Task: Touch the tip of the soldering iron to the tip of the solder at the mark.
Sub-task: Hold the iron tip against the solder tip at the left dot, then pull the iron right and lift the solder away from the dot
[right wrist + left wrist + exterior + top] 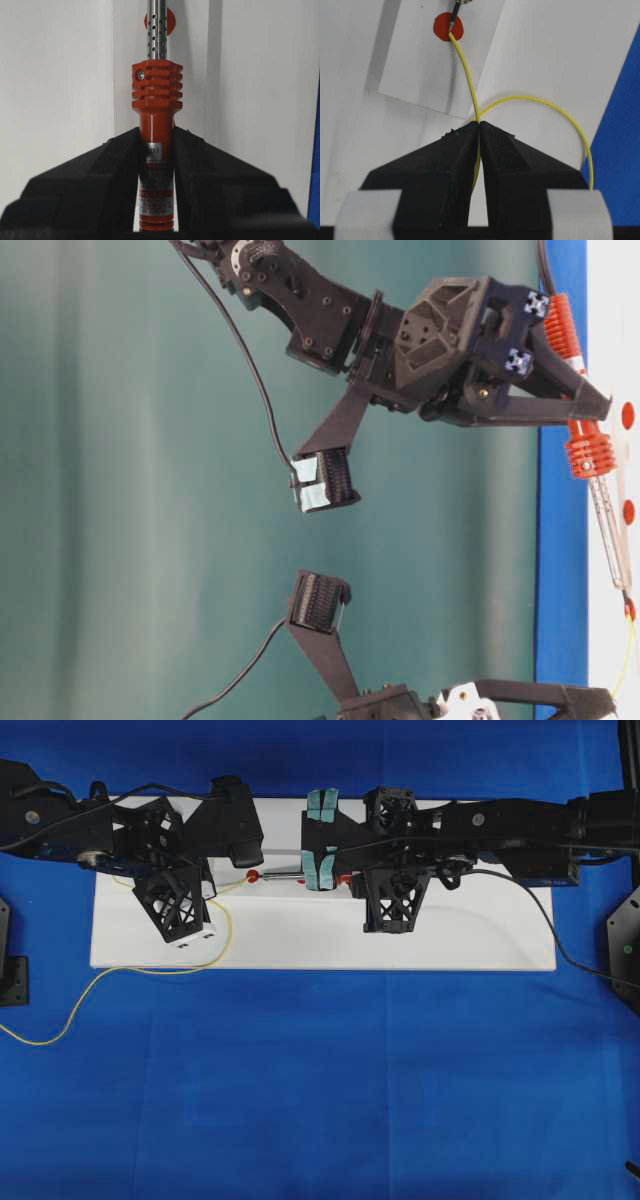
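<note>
The soldering iron (156, 90) has an orange-red handle and a perforated silver shaft. My right gripper (156, 137) is shut on the handle. The iron lies nearly level over the white board, pointing left in the overhead view, handle (345, 880) on the right. Its dark tip (454, 15) rests on the red mark (442, 30). The solder (467, 75) is a thin yellow wire pinched in my shut left gripper (479, 124). Its free end reaches the mark and meets the iron's tip there. Behind the jaws the solder loops away (225, 930) and runs off the board.
A white board (400, 940) lies on blue cloth (320, 1100). The mark sits on a small white card (420, 75). Two more red dots (627, 415) (629, 512) show beside the iron. The iron's black cord (540, 915) trails right across the board.
</note>
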Controlling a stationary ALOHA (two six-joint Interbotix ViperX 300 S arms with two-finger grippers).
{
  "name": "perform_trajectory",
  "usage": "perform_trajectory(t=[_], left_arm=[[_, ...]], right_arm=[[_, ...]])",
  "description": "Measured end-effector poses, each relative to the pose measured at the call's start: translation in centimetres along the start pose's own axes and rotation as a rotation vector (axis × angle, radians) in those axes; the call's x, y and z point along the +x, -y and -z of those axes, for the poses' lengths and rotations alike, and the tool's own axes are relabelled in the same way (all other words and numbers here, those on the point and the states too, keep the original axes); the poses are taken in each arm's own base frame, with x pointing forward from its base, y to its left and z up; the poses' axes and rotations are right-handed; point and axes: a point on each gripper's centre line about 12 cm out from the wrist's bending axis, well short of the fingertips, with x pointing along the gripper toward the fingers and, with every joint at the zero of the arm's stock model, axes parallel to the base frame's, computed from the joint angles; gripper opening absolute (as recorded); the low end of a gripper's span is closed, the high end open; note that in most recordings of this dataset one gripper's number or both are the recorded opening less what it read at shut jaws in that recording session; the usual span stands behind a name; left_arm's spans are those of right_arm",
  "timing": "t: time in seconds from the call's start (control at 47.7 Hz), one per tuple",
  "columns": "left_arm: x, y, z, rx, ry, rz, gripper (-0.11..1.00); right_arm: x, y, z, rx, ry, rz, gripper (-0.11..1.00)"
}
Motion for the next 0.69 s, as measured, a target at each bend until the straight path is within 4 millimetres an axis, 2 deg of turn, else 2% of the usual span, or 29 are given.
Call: perform_trajectory(t=[0.315, 0.504, 0.692], left_arm=[[-0.1, 0.0, -0.3, 0.009, 0.023, 0.003, 0.01], [-1.5, 0.0, 0.0, 0.009, 0.056, 0.007, 0.01], [-3.6, -0.2, 1.4, 0.004, 0.091, 0.012, 0.01]], right_arm=[[0.0, 0.0, -0.1, 0.003, 0.001, -0.001, 0.06], [0.0, 0.0, 0.0, 0.003, 0.000, 0.000, 0.06], [0.0, 0.0, 0.0, 0.005, 0.000, 0.000, 0.06]])
